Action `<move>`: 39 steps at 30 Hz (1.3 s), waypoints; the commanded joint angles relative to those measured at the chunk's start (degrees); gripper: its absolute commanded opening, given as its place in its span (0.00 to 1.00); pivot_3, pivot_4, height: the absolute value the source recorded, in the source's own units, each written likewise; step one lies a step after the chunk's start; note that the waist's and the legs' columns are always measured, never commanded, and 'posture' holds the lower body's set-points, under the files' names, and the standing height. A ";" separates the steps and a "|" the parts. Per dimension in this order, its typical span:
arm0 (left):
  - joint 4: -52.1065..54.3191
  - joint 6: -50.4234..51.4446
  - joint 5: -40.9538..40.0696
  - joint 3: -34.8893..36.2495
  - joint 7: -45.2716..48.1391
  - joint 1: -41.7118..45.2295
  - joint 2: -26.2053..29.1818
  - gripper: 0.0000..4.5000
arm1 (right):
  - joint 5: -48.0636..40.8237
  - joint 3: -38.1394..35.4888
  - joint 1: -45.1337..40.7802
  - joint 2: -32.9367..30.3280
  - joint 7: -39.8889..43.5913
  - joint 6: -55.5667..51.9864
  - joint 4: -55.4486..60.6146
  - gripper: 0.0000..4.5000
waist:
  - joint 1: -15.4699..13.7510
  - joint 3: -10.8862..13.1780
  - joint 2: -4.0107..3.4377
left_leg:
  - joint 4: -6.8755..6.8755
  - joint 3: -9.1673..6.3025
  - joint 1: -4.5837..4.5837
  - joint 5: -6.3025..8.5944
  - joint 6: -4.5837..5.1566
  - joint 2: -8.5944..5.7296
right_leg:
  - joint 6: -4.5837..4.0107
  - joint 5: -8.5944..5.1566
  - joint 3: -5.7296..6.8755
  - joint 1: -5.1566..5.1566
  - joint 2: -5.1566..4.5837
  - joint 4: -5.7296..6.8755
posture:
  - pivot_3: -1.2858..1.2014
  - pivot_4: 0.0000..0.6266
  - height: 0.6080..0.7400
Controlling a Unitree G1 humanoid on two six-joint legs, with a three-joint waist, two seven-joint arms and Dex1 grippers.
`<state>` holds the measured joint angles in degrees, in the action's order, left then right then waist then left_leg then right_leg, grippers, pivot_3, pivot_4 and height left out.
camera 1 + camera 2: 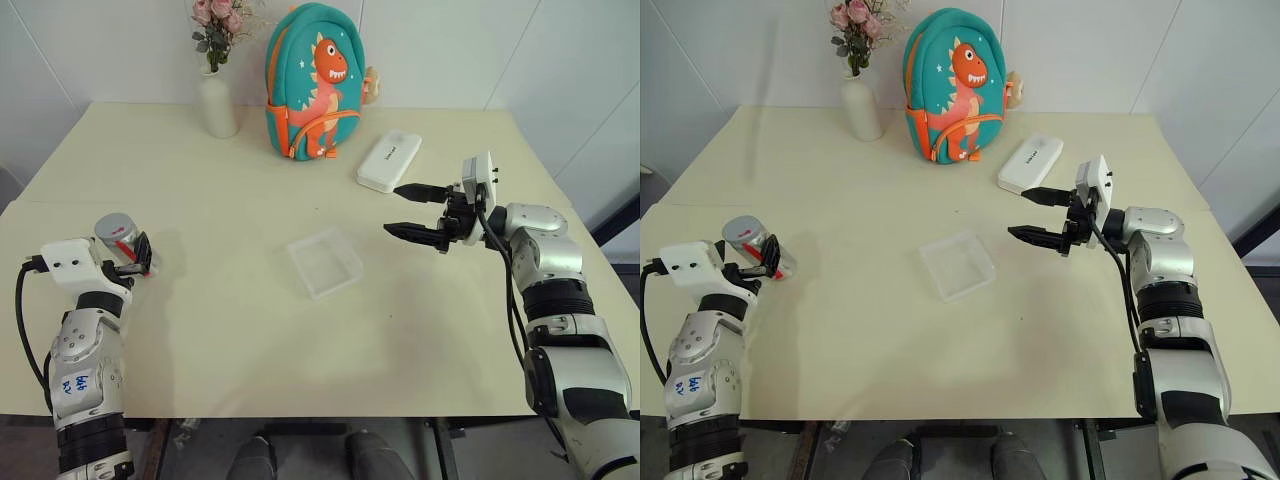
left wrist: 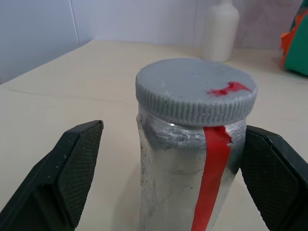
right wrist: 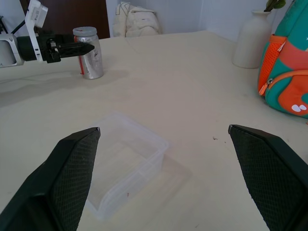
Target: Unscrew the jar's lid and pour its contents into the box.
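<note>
Silvery cylindrical jar with red-striped label (image 2: 187,173), grey ribbed screw lid (image 2: 195,91) on: upright on bench (image 1: 250,330), between spread left end effector (image 2: 168,183) fingers, ungripped. Step: grasp; next, close. Clear plastic box (image 3: 127,163) below spread, empty right end effector (image 1: 418,212).

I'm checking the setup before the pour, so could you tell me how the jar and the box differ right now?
The jar stands upright and silvery with a red stripe; the box is low, flat and clear. The jar is closed by its grey lid; the box is open-topped and empty. The jar sits between the left gripper fingers; the box lies apart. Both rest on the table.
</note>
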<state>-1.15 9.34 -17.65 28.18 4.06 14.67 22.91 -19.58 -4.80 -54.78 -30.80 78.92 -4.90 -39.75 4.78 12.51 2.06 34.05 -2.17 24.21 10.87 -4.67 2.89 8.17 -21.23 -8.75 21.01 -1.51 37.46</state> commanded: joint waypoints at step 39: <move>-2.66 10.74 -13.43 -14.50 42.91 20.43 15.03 0.60 | -8.40 -2.59 7.11 5.59 -28.47 -18.49 42.19 1.00 | 0.00 0.02 -0.03 | -0.18 -0.02 0.23 -0.05 -0.05 0.04 | -0.09 -0.05 0.04 0.44 0.03 0.21 | 0.52 0.24 1.00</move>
<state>-5.07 20.14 -29.23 13.98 44.53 33.28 37.70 -26.22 -6.16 -47.78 -24.54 51.49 -22.70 -1.38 4.77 12.53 2.04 33.87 -2.19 24.46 10.82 -4.73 2.92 8.08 -21.28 -8.72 21.46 -1.47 37.68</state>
